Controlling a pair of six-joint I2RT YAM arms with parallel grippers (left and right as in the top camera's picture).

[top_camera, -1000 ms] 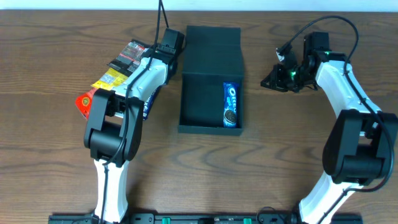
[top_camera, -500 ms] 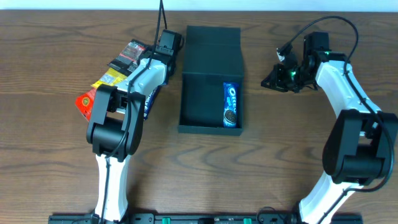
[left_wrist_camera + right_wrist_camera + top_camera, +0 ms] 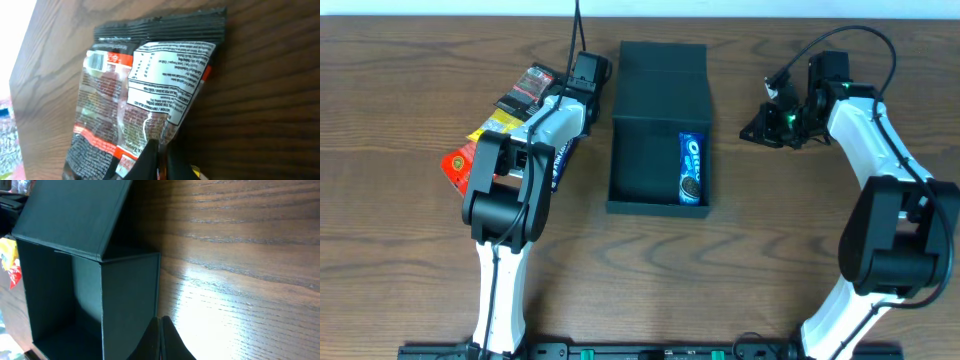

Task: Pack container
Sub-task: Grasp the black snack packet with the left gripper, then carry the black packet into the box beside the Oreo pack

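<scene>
On the far left of the wooden table (image 3: 380,250), seen from above: a red packet (image 3: 451,165), just beside it a yellow packet (image 3: 494,127), and further toward the back edge a clear packet (image 3: 526,84) with black ends. Partly hidden under the left arm (image 3: 535,130), a blue packet (image 3: 560,165).

In the left wrist view, the left gripper (image 3: 159,150) with both fingertips pressed together, over the lower part of the clear packet's label side. Cannot tell whether touching it.

In the middle of the table, the container (image 3: 645,150), dark and matte, standing open, with its flap lid (image 3: 663,62) opened toward the far edge of the table. Inside, along the right wall, one blue Oreo packet (image 3: 691,168), lying flat.

Well apart on the right side, the right arm (image 3: 865,120), bent toward the container. In the right wrist view, the right gripper (image 3: 160,327) also pressed together, above bare wood, aimed toward the container's outer wall.
</scene>
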